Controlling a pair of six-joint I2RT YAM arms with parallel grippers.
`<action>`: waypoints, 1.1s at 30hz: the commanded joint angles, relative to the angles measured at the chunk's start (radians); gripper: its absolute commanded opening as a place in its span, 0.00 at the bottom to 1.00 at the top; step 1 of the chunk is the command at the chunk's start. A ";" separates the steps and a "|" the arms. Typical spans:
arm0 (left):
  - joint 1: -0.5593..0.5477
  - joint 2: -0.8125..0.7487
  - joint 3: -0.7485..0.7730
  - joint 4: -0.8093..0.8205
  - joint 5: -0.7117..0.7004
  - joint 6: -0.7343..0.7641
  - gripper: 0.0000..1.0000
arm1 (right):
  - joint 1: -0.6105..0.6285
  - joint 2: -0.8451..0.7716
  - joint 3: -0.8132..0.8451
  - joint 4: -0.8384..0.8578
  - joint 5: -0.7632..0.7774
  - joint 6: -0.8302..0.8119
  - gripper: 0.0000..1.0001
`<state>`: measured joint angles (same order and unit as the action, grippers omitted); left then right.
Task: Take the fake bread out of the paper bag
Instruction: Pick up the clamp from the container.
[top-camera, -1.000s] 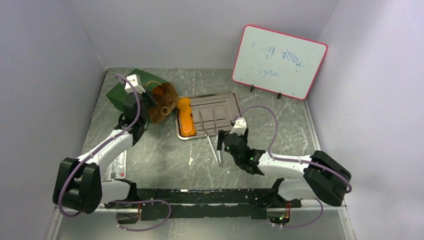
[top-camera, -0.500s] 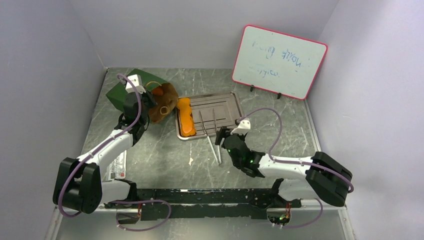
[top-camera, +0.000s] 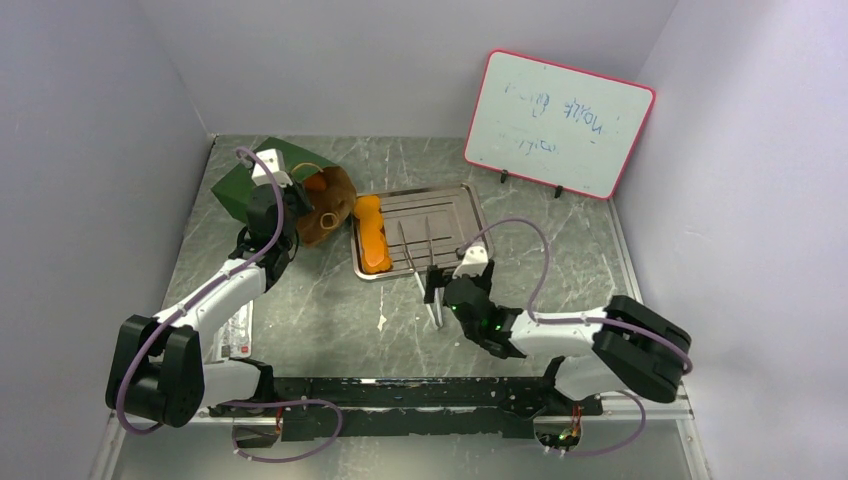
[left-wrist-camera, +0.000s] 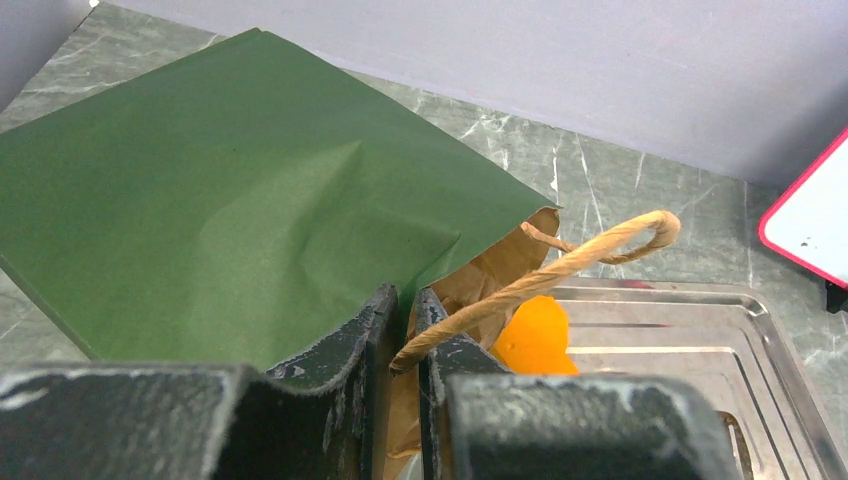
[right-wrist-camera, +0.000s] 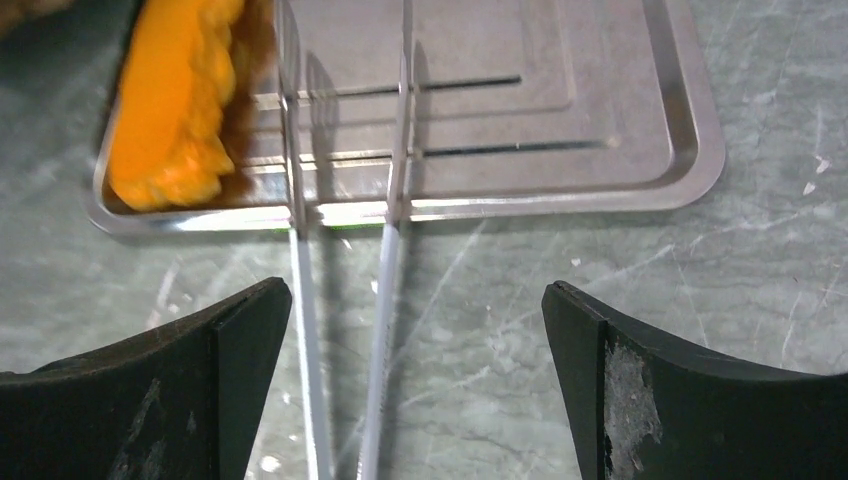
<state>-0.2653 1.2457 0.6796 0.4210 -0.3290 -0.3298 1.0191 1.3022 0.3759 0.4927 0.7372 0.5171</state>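
Grey marbled table (top-camera: 300, 310) carrying everything. Green bag (left-wrist-camera: 200, 200) lying on side, stretching away beyond left fingers (left-wrist-camera: 355, 330). Tray (right-wrist-camera: 690, 150) sitting flat ahead of right fingers (right-wrist-camera: 240, 330). Tongs (right-wrist-camera: 385, 270) running between right fingers, tips resting over tray rim. Whiteboard (top-camera: 558, 125) standing well beyond tray.

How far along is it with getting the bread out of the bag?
Done: one loaf lies on the tray. In hand: the left gripper pinches the bag at its mouth, and the open right gripper straddles the tongs without gripping them. Left: at least one orange bread shows at the bag's mouth; how many more are inside cannot be seen.
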 joint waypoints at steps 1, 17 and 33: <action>0.008 -0.008 0.029 0.023 -0.008 0.007 0.07 | 0.035 0.086 0.015 0.031 0.040 -0.071 1.00; 0.008 0.013 0.020 0.048 -0.004 0.011 0.07 | 0.096 0.204 0.085 0.060 0.072 -0.114 1.00; 0.008 0.022 0.014 0.067 -0.007 0.020 0.07 | 0.113 0.324 0.105 0.162 0.040 -0.082 0.96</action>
<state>-0.2653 1.2606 0.6796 0.4351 -0.3290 -0.3199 1.1278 1.5898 0.4583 0.5961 0.7662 0.4141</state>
